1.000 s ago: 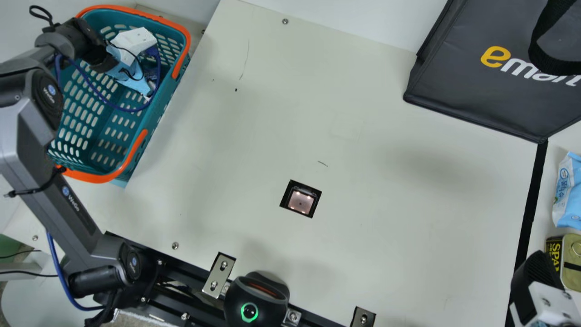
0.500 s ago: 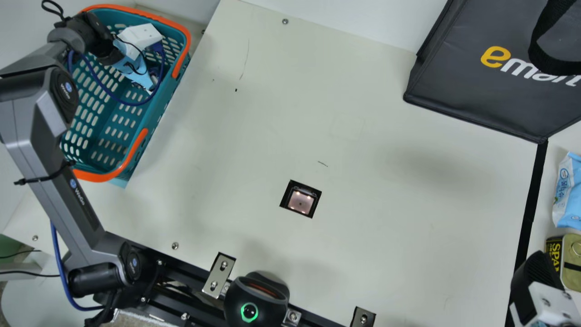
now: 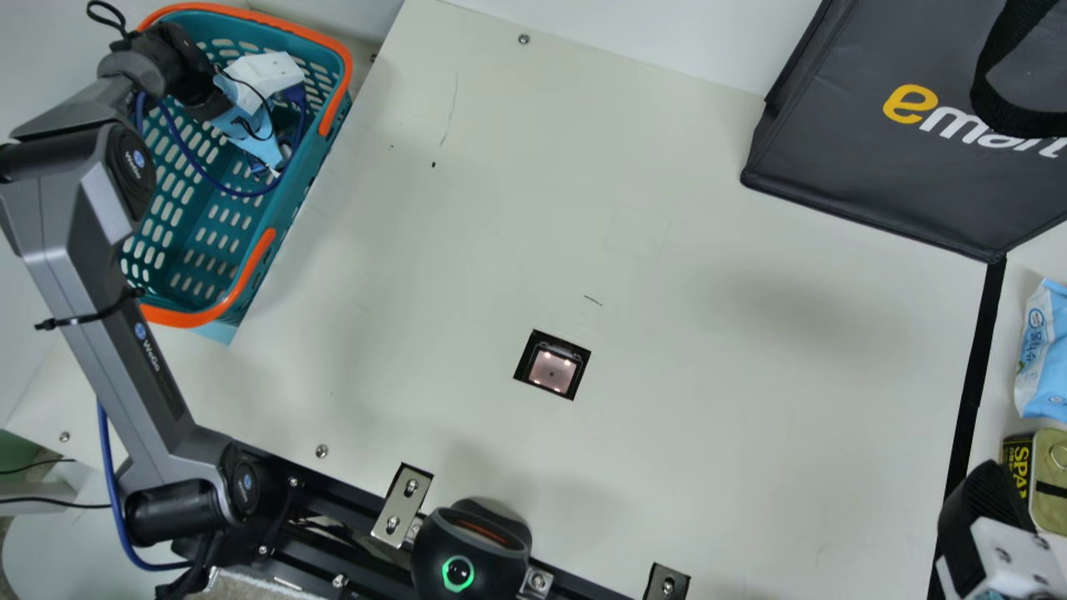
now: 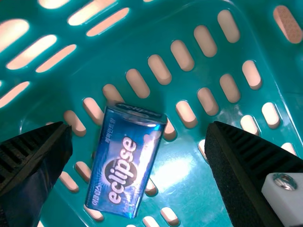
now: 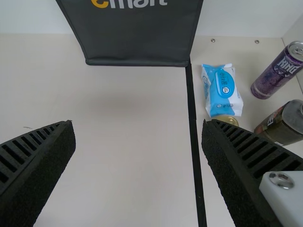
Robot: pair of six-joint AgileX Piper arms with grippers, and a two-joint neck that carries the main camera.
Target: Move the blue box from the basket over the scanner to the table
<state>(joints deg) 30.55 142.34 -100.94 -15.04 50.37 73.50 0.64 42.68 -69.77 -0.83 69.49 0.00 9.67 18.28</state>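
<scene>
Inside the teal basket [image 3: 288, 200], my left gripper [image 3: 271, 171] points down at the far-left of the main view. In the left wrist view the blue box [image 4: 124, 163] lies on the slotted basket floor, between the two spread fingers of the left gripper [image 4: 139, 142] and nearer one of them; nothing is gripped. The scanner [image 3: 552, 369] is a small lit window set in the table [image 3: 708, 400]. My right gripper [image 3: 988, 492] is at the main view's lower right edge; in the right wrist view the right gripper [image 5: 138, 137] is open with nothing between its fingers.
A dark shopping bag [image 3: 875, 150] stands at the back right. Past the black tape line [image 3: 971, 392] are a wipes pack [image 3: 1046, 354], a yellow can [image 3: 1052, 483], a purple can [image 5: 279, 68] and a dark jar [image 5: 284, 124]. A black device [image 3: 471, 550] sits at the front edge.
My left arm has shifted toward the right of the main view, its gripper staying within the basket. The basket has shifted very slightly. My right arm has kept still.
</scene>
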